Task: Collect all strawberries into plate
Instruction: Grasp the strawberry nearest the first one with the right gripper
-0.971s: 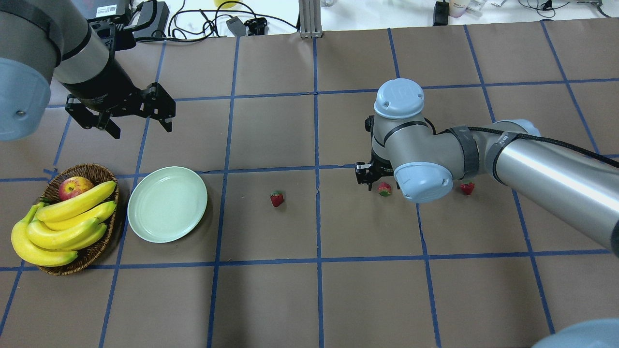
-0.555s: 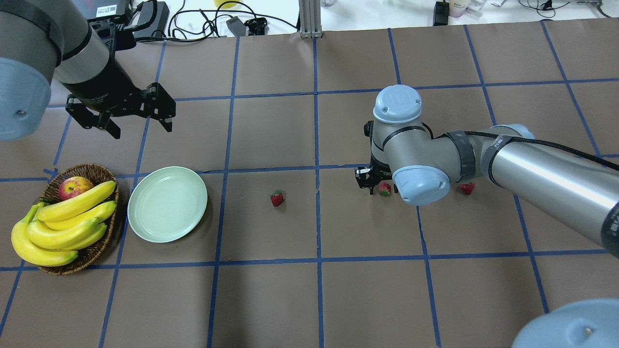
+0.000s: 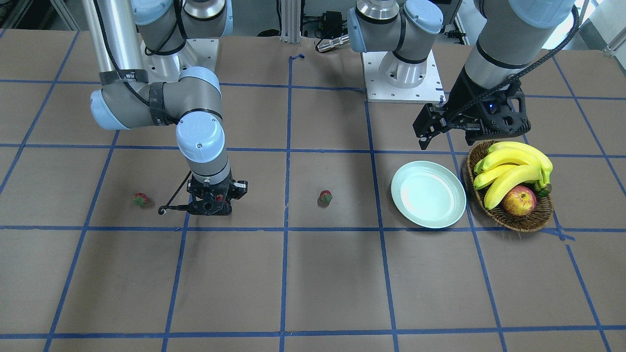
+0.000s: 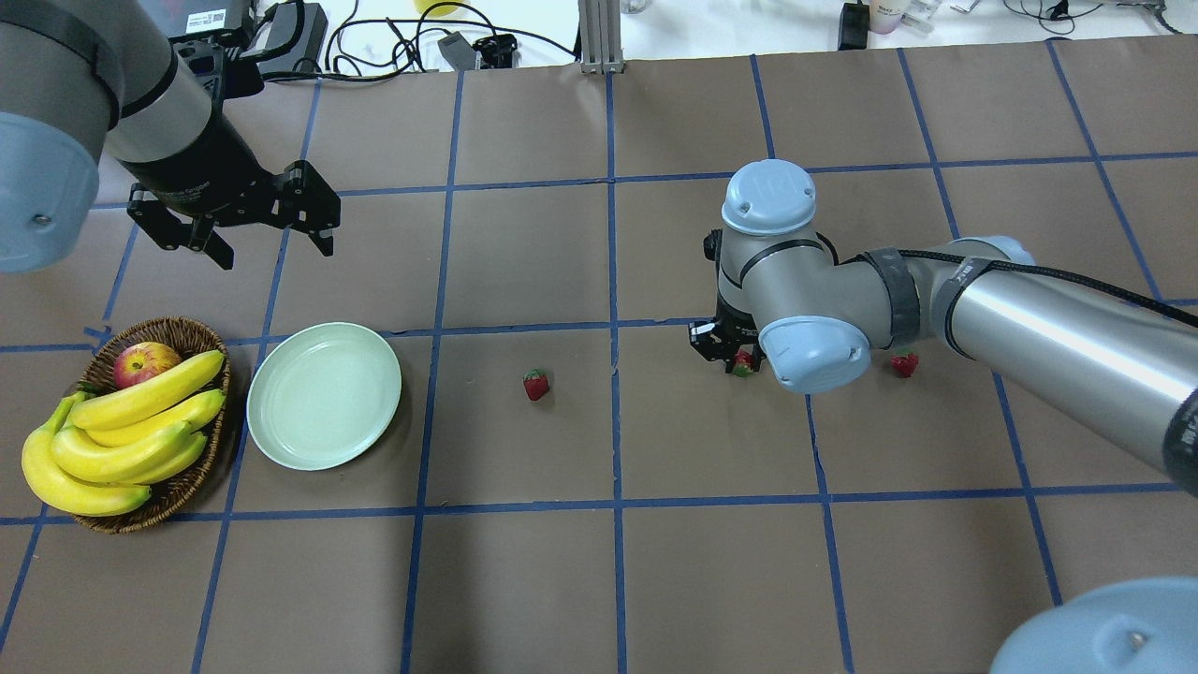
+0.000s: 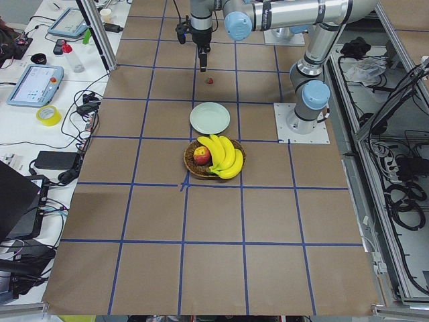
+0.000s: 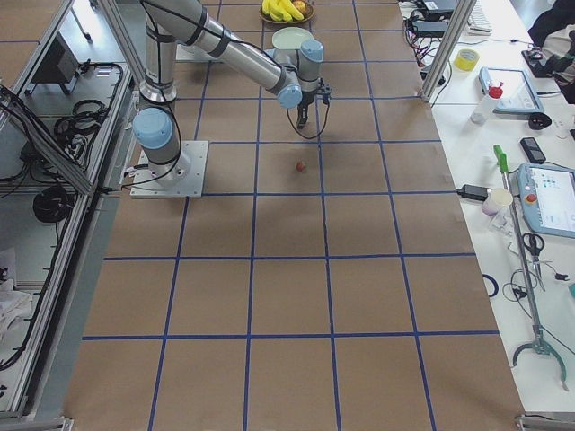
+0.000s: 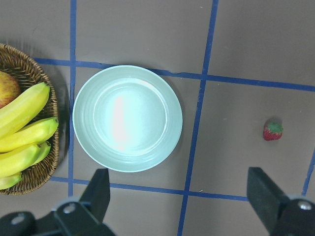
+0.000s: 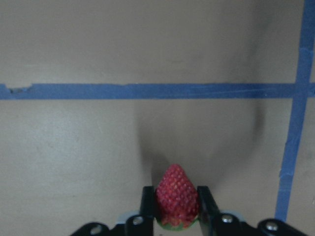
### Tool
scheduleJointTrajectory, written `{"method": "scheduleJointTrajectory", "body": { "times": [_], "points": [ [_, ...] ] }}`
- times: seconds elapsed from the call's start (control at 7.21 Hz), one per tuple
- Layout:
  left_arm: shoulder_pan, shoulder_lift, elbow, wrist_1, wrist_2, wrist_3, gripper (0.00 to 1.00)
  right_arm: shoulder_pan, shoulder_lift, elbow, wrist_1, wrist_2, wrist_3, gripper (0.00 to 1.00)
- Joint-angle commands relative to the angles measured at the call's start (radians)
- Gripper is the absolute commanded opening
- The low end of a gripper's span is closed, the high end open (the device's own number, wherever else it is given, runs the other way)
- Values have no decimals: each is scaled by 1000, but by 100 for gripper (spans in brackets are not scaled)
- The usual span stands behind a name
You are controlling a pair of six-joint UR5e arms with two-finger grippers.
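Since a second ago the right gripper (image 4: 734, 359) has been brought slightly down over a strawberry (image 4: 742, 363), and the jaws have been closed onto it. In the right wrist view the berry (image 8: 177, 196) is seen pinched between the two fingers (image 8: 146, 204), red tip pointing away from the camera. Whether it is lifted off the bench (image 4: 711, 562) cannot be told. Nothing else is seen to have shifted.

This strawberry is located right of the bench's centre, about midway between the front and back edges. A second strawberry (image 4: 535, 385) is lying free near the bench's centre, between the gripped one and the plate (image 4: 323, 393). A third strawberry (image 4: 904, 364) is lying free further toward the right end, near the right arm's wrist.

No berries are in the plate. It is placed toward the bench's left end, just beside a wicker basket (image 4: 178, 329) in which bananas (image 4: 131, 421) and an apple (image 4: 145, 363) are held.

The left gripper (image 4: 277, 255) is held above the bench behind the plate, jaws spread wide, with nothing in them.
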Motion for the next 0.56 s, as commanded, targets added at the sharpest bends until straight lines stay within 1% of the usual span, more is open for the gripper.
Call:
{"method": "scheduleJointTrajectory", "body": {
  "times": [0.0, 0.14, 0.28, 0.42],
  "points": [
    [0, 0, 1, 0, 1, 0, 100, 12, -8, -40, 12, 121, 27, 10],
    [0, 0, 1, 0, -1, 0, 100, 32, -4, -72, 39, 184, 85, 10],
    [0, 0, 0, 0, 1, 0, 100, 100, 13, -101, 33, 235, 158, 10],
    [0, 0, 0, 0, 1, 0, 100, 153, 53, -123, 15, 250, 250, 10]
  ]
}}
